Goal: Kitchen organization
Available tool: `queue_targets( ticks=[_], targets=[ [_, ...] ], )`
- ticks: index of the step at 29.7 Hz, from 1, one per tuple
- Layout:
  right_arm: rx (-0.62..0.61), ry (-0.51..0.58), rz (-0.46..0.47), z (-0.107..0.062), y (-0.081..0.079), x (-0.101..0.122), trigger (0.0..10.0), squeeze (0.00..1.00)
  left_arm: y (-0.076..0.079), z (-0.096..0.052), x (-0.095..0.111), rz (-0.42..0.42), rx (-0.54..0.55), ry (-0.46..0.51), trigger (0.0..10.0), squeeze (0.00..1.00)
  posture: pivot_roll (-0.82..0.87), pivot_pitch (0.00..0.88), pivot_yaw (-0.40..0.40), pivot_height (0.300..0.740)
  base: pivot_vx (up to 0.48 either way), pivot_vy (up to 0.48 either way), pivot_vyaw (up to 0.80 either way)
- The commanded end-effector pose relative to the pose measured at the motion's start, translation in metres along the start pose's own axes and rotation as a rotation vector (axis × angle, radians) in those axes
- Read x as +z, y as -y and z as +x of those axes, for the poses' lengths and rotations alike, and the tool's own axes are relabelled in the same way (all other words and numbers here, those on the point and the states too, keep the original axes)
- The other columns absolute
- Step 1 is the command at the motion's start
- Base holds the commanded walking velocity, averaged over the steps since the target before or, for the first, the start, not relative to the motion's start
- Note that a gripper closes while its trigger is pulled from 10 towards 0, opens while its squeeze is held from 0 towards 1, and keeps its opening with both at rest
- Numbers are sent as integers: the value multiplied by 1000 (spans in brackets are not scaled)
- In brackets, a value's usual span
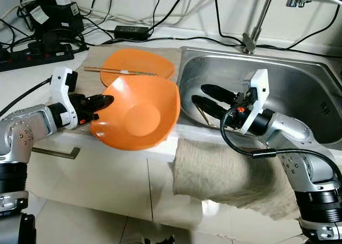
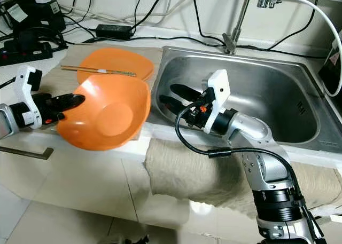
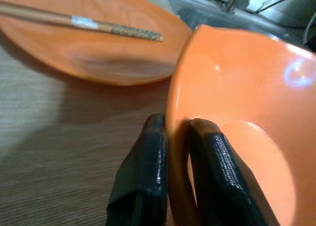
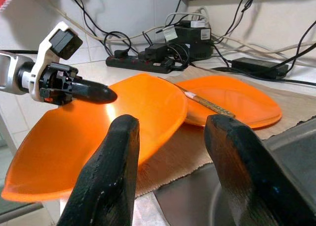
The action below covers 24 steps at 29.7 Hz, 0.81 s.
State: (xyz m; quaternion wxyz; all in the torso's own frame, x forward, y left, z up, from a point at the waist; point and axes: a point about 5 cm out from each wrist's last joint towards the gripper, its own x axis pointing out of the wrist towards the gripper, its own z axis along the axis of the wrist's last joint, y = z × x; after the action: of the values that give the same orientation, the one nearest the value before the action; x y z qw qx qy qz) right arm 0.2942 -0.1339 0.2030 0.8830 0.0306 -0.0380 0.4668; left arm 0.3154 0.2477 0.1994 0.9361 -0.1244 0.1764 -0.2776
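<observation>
Left gripper [image 1: 105, 101] pinches the orange bowl's [image 1: 140, 116] rim, tilting it at the counter's front edge. Right gripper [image 1: 209, 98] hovers over the sink [image 1: 299, 78], fingers spread, holding nothing.

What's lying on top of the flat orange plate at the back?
A pair of chopsticks lies across the flat orange plate. The orange bowl, pinched by the left gripper, covers the plate's near edge.
</observation>
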Motion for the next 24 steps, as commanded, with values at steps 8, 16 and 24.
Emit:
queue_targets(
  ticks=[8, 16, 24],
  targets=[
    [-40, 39, -14, -2, 5, 9, 10000, 0, 3, 0, 2, -13, 40, 15, 0, 0, -8, 0, -14, 740, 0, 0, 0],
    [-185, 152, 46, 2, 22, 25, 10000, 961, 26, 5, 61, -64, 45, 382, 0, 0, -3, 0, -29, 740, 0, 0, 0],
    [-253, 265, 236, 12, 26, 32, 10000, 1000, 55, 14, 77, -12, 34, 474, 0, 0, -7, 0, -33, 740, 0, 0, 0]
  ],
)
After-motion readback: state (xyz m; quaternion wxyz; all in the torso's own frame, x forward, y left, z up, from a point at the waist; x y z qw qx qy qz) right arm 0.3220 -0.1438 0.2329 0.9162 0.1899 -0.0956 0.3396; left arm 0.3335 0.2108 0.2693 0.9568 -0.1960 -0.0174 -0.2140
